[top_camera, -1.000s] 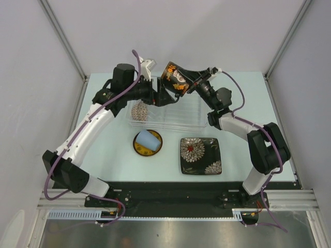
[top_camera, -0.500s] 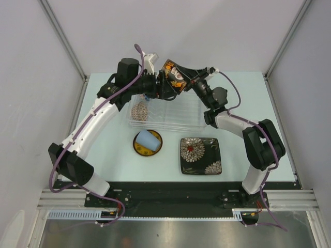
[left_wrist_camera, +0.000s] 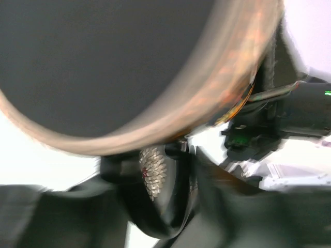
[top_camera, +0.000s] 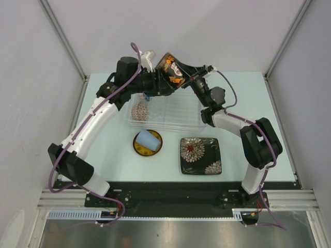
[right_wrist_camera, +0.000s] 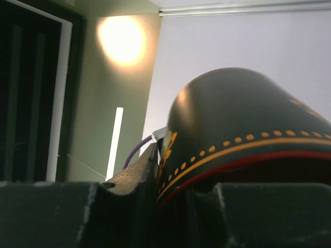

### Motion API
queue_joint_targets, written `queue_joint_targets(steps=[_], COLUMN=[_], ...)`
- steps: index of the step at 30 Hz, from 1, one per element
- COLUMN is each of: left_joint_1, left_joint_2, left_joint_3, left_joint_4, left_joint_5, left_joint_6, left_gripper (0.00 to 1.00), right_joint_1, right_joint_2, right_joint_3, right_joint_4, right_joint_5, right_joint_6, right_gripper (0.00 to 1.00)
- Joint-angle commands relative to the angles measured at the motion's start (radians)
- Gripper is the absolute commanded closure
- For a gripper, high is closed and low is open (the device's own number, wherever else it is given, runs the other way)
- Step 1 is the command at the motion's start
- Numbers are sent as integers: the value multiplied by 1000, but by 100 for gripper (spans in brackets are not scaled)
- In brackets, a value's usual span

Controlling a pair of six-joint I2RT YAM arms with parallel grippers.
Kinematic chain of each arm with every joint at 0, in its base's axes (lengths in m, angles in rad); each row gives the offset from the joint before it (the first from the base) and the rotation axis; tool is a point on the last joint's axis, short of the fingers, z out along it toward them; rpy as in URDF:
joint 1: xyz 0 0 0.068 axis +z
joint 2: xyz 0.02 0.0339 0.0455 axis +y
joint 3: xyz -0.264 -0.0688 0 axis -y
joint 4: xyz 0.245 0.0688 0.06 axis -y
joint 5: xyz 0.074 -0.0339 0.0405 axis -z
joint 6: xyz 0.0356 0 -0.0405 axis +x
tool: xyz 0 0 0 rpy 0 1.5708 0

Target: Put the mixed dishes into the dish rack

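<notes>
The dark mug (top_camera: pixel 171 71), floral outside and red inside, hangs tilted above the back of the dish rack (top_camera: pixel 178 118). My right gripper (top_camera: pixel 187 77) is shut on its rim. In the right wrist view the mug (right_wrist_camera: pixel 243 113) rises over the right gripper (right_wrist_camera: pixel 173 173), one finger inside the red-edged rim. My left gripper (top_camera: pixel 160 82) is up against the mug's other side. In the blurred left wrist view the mug's base (left_wrist_camera: pixel 129 67) fills the top, and the jaws stand apart below it. A beige patterned bowl (top_camera: pixel 138 110) stands in the rack.
A pale blue cup (top_camera: pixel 147 139) lies on a small yellow plate (top_camera: pixel 138 149) in front of the rack. The black floral square plate (top_camera: pixel 200 155) lies to its right, also visible between the left fingers as the plate (left_wrist_camera: pixel 152 173). Grey walls enclose the table.
My left gripper has moved right and up against the mug, and its jaws have narrowed. The right gripper has carried the mug slightly back and to the left.
</notes>
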Motion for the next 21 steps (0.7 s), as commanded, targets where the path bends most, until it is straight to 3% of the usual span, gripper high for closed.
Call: queue_joint_targets(steps=[1, 10, 15, 18, 19, 21], left_joint_1=[-69, -72, -72, -72, -72, -64], left_joint_2=[13, 39, 33, 28, 28, 25], left_joint_3=[84, 130, 122, 124, 125, 128], left_joint_4=[77, 110, 114, 117, 111, 106], left_joint_5=[125, 170, 208, 223, 219, 207], left_joint_6=[-9, -66, -82, -86, -85, -76], left_gripper=[71, 100, 100, 100, 100, 100], right_joint_1=[83, 137, 144, 144, 143, 140], right_joint_2=[7, 59, 79, 85, 84, 76], right_joint_3=[88, 88, 88, 87, 88, 87], right_joint_4=[365, 363, 363, 363, 363, 363], right_joint_5=[31, 51, 58, 51, 47, 29], right_joint_6=[30, 70, 88, 93, 90, 88], right_gripper=[100, 100, 100, 88, 74, 62])
